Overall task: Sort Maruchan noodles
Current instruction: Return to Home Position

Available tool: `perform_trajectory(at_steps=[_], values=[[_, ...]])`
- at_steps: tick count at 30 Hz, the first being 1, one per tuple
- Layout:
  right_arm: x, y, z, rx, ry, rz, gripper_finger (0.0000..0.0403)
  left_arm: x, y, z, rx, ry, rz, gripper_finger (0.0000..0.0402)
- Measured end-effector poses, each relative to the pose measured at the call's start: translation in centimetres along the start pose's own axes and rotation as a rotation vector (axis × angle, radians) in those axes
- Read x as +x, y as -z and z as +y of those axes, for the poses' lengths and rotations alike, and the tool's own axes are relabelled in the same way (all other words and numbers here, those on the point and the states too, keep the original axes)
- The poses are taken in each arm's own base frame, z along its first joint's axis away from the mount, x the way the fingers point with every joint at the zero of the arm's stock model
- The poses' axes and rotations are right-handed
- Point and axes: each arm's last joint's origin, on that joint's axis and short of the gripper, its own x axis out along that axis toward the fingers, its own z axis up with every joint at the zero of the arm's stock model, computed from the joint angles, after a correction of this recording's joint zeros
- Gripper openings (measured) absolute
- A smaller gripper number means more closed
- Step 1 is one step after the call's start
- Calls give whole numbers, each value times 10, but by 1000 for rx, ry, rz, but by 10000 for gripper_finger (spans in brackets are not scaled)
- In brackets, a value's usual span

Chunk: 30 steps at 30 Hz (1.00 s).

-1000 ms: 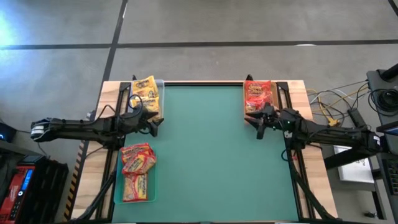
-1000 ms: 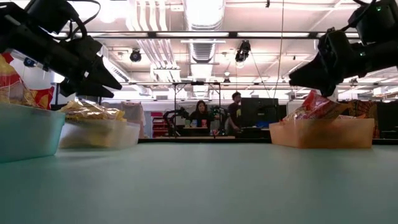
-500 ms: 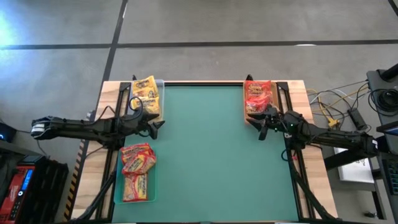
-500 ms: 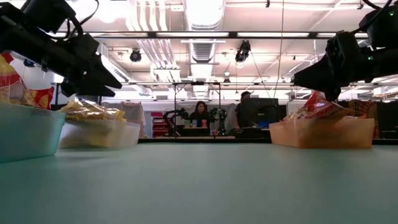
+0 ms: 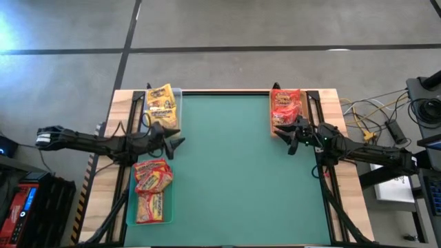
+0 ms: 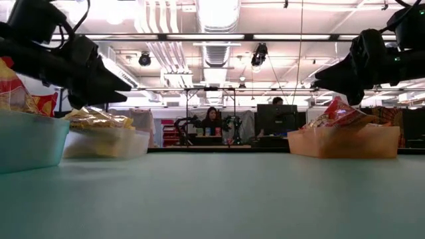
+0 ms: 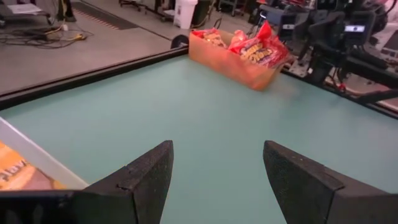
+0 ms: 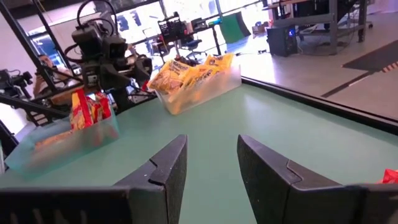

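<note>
Yellow Maruchan noodles packets (image 5: 161,105) lie in a clear tray at the far left. Red packets (image 5: 286,106) fill a tan tray at the far right. Red-orange and yellow packets (image 5: 151,189) lie in a green tray at the near left. My left gripper (image 5: 176,142) hovers open over the mat's left edge, between the two left trays, with nothing between its fingers (image 7: 143,177). My right gripper (image 5: 285,138) hovers open just near of the tan tray (image 6: 345,141), also empty. Both point toward the middle of the table.
The green mat (image 5: 234,179) lies bare between the trays. The wooden table edge and the arms' black frames (image 5: 324,172) border it on the left and right. Cables (image 5: 372,117) lie beyond the right edge. People stand in the room behind the table (image 6: 212,123).
My left gripper has swung a little toward the table's near edge, still open and empty. The packets and trays have stayed where they were.
</note>
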Motion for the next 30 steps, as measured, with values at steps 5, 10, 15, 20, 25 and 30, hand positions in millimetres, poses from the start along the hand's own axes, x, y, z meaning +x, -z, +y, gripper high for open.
perform_trajectory(at_steps=[5, 10, 15, 20, 25, 30], values=[[0, 1, 0, 0, 3, 11, 132, -2, 10, 3, 16, 28, -45, 233], [0, 8, -2, 3, 22, 77, 132, -3, 13, 3, 59, 48, -69, 233], [0, 12, -4, 5, 36, 127, 132, -2, 14, 3, 79, 47, -59, 233], [0, 14, -4, 4, 41, 144, 132, 0, 15, 3, 22, 42, -41, 233], [0, 14, -4, 5, 41, 143, 132, 1, 15, 1, -16, 38, -29, 233], [0, 14, -4, 4, 42, 145, 132, 3, 13, 0, -13, 32, -21, 233]])
